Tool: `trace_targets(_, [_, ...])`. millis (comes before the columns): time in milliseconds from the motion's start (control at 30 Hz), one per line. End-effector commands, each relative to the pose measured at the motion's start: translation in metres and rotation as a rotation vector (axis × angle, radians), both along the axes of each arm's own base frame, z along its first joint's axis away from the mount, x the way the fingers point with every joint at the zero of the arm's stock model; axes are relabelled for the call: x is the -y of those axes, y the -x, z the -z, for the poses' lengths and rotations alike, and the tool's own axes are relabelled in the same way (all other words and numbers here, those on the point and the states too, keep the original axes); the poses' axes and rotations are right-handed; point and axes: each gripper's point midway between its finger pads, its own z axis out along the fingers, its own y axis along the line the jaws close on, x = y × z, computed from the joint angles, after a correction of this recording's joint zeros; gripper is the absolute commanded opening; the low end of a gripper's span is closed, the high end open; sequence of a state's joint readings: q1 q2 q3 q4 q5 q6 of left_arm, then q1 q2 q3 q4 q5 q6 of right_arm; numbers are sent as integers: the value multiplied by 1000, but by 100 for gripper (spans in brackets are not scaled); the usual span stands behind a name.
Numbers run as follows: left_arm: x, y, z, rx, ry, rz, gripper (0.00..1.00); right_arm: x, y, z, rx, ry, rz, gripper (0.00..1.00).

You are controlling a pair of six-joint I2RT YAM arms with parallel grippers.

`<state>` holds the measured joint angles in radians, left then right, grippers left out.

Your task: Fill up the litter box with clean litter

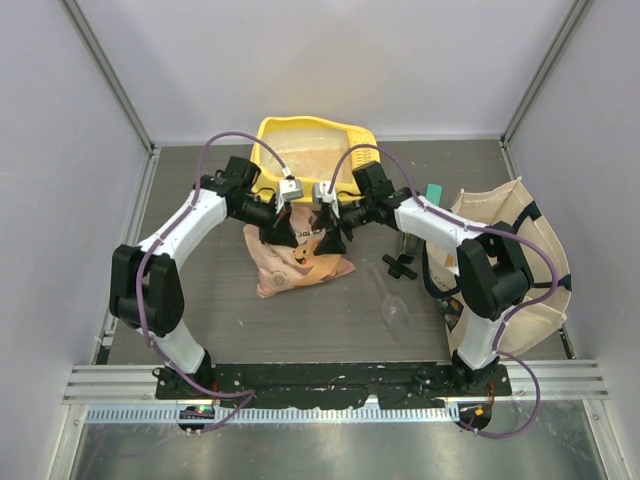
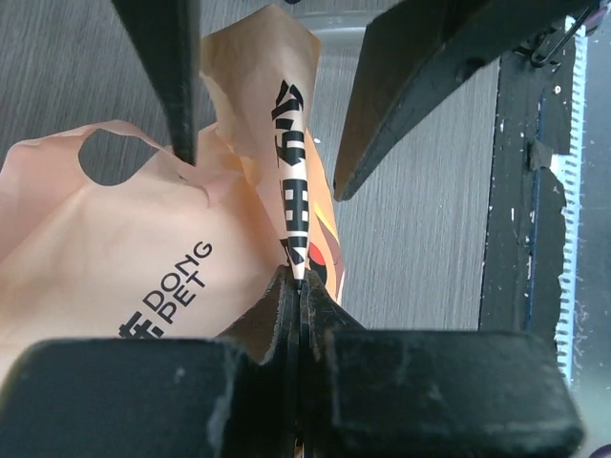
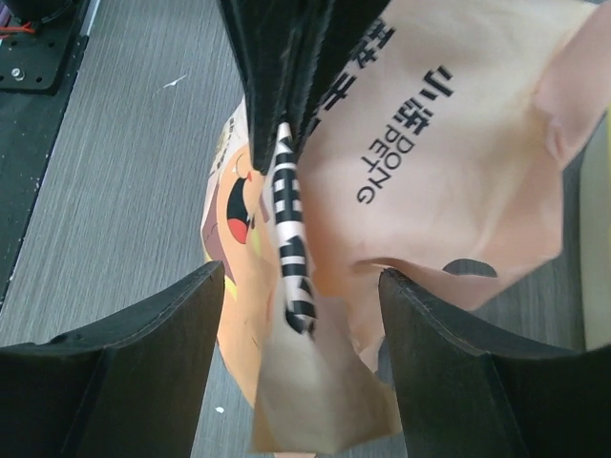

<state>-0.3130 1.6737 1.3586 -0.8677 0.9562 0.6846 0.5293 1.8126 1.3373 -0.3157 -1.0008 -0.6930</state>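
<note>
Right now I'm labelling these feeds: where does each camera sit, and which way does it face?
Top external: above and behind the bases, looking down on the table, litter box and litter bag; left arm and right arm show.
Left wrist: on the left arm, looking along its shut jaws, which pinch the bag's fold; the right jaws stand open opposite.
Right wrist: on the right arm, looking along its open jaws, which straddle that fold; the left jaws show opposite.
Shared: both wrist views show the same printed fold.

The yellow litter box (image 1: pixel 264 142) sits at the table's far side; the crumpled peach-orange litter bag (image 1: pixel 295 266) lies just before it, top edge raised.
</note>
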Motion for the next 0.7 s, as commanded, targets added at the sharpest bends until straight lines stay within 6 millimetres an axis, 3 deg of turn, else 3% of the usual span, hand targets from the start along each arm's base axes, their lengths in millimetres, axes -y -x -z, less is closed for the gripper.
trace_targets(0, [-3,2,-9,-85,39,-35,6,-4,-1,-14,88,-34,10,68])
trace_targets(100, [-4,-6,-12,-32,46,-44,23,-1,0,-10,80,-10,16,61])
trace_targets(167, [-3,-13,-12,33,55,-44,43,1,1,-8,76,-4,19,59])
trace_targets(267, [-5,-20,-16,168,55,-23,53,1,2,-7,62,5,18,51])
trace_targets(500, [-21,-28,3,282,-72,154,55,1,5,-6,19,23,3,38])
trace_targets(600, [-30,-22,5,228,-96,237,52,2,3,-4,-21,25,20,31])
trace_targets(667, [-35,-6,13,111,-93,267,46,3,0,-4,-62,21,38,27])
